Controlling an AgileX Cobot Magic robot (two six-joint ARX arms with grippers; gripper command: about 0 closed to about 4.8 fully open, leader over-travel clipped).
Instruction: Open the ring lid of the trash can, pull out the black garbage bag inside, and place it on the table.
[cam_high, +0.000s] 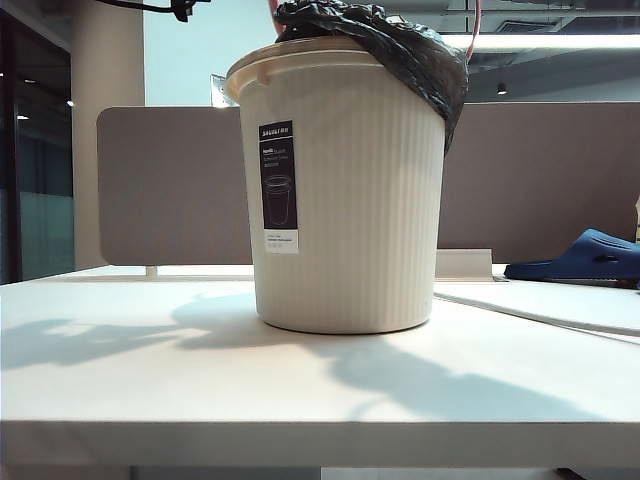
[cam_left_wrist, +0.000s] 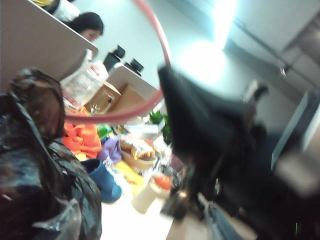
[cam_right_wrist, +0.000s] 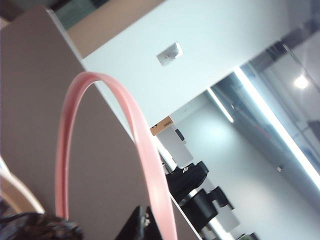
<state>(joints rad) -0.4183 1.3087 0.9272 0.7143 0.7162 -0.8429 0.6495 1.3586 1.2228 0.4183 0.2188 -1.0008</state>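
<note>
Both tools hover above the trash can (cam_high: 345, 190); ring lid (cam_right_wrist: 150, 165) beside right tool (cam_right_wrist: 142, 225).

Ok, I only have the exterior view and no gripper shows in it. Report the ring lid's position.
Observer: In the right wrist view the ring lid stands raised, arching up over the trash can.
Operator: Now give me the right gripper.
Observer: The right gripper is shut, with a dark finger at the hoop's lower end, apparently pinching it.
Operator: And the left one.
Observer: The left gripper is open and blurred. It is beside the black garbage bag, apart from it and holding nothing.
</note>
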